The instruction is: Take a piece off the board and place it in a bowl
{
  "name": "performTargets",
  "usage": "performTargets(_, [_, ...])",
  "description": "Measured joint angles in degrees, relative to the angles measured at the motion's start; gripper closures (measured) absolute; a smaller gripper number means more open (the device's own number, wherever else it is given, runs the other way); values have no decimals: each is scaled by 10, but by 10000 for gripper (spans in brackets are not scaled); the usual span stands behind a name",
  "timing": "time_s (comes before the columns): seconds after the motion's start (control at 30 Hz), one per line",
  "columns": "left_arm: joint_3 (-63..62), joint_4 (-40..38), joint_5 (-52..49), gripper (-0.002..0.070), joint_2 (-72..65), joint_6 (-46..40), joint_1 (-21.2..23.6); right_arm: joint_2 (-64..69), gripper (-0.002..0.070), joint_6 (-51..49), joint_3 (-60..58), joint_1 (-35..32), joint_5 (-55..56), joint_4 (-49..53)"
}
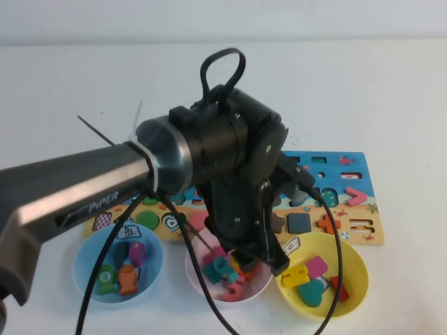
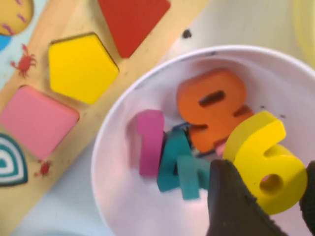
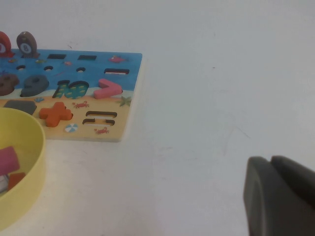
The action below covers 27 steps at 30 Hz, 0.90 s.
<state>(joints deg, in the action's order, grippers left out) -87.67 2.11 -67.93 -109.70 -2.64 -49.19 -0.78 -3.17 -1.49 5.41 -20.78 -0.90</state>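
- High view: my left gripper (image 1: 262,255) hung over the pink bowl (image 1: 227,276), at 6 o'clock from the board (image 1: 349,202).
- Left wrist view: its fingers (image 2: 231,201) clamped the yellow 6 (image 2: 266,157) above the bowl's numerals.
- Right wrist view: my right gripper (image 3: 280,196) hung parked above the table, fingers pressed together.

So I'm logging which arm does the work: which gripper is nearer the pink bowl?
Left. The left gripper hangs over the pink bowl, holding the yellow 6. The right gripper sits off past the board, shut.

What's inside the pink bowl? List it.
The pink bowl holds an orange numeral, pink 1, teal 4, and yellow 6 between the left gripper jaws. Beneath is hidden.
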Motion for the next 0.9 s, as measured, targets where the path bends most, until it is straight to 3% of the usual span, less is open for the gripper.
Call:
performTargets(0.2, [37,0,80,422,0,-1,0,0,694,0,0,0,0,0])
performTargets(0.43, [38,-1,93,419,0,-1,0,0,694,0,0,0,0,0])
performTargets(0.6, [39,-2,76,319,0,4,0,0,694,0,0,0,0,0])
performTargets(0.73, [39,-1,65,291,0,4,0,0,694,0,0,0,0,0])
performTargets(0.83, [39,12,73,319,8,5,0,0,694,0,0,0,0,0])
performTargets(0.9, [39,18,84,385,28,5,0,0,694,0,0,0,0,0])
